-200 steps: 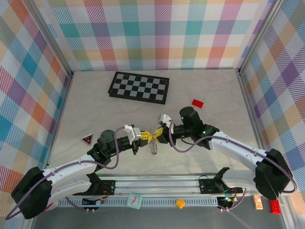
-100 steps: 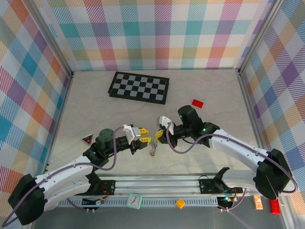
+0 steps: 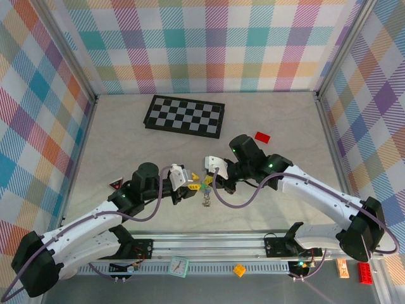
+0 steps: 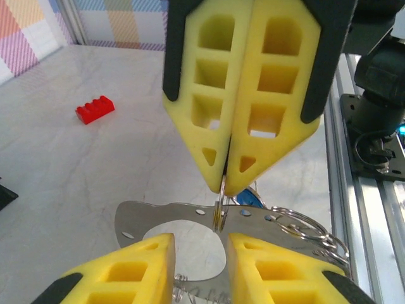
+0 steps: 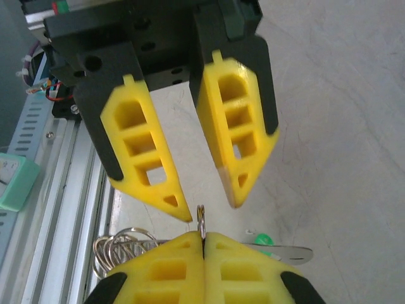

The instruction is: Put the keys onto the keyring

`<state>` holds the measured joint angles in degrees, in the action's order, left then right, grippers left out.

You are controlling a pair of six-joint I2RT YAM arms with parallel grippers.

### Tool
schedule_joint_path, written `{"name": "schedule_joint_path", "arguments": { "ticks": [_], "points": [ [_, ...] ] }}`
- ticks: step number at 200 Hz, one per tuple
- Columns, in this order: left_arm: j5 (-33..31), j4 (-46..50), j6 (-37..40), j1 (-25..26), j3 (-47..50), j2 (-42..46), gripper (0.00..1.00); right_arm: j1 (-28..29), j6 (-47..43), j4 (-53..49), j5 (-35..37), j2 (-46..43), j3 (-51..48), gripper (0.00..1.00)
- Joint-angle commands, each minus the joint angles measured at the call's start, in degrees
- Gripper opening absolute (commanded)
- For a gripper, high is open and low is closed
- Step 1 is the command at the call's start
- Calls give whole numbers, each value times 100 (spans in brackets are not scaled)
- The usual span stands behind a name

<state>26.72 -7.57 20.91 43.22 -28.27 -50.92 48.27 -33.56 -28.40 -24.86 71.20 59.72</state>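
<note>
Now the left claw [image 4: 199, 256] has released and stands partly open just short of the keyring [image 4: 219, 214], pinched at frame centre by the closed right claw [image 4: 226, 185] alone (keys [image 5: 262, 239] close below), so threading appears unfinished.

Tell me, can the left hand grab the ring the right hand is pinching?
Probably yes. The left hand is open with a finger on each side of the ring, so closing should catch it. The right hand pinches just one edge.
</note>
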Motion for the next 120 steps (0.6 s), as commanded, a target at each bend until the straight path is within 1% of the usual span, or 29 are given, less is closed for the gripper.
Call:
{"name": "schedule_joint_path", "arguments": {
  "ticks": [1, 56, 75, 95, 102, 106, 115, 120],
  "points": [
    [254, 101, 172, 43, -220, -71, 24, 139, -418, -335, 90, 127, 322, 0],
    [306, 233, 245, 46, -284, -50, 15, 411, -686, -623, 514, 377, 598, 0],
    [316, 272, 256, 46, -293, -54, 9, 431, -704, -636, 527, 373, 600, 0],
    [349, 271, 265, 46, -293, -55, 0, 438, -595, -569, 427, 324, 561, 0],
    [359, 269, 265, 45, -290, -59, 0, 438, -485, -485, 415, 268, 510, 0],
    [367, 274, 265, 46, -285, -55, 0, 431, -423, -424, 414, 222, 464, 4],
    [373, 261, 256, 45, -269, -46, 0, 399, -212, -216, 421, 95, 322, 19],
    [378, 238, 248, 45, -252, -46, 0, 358, -78, -94, 401, 0, 204, 24]
  ]
}}
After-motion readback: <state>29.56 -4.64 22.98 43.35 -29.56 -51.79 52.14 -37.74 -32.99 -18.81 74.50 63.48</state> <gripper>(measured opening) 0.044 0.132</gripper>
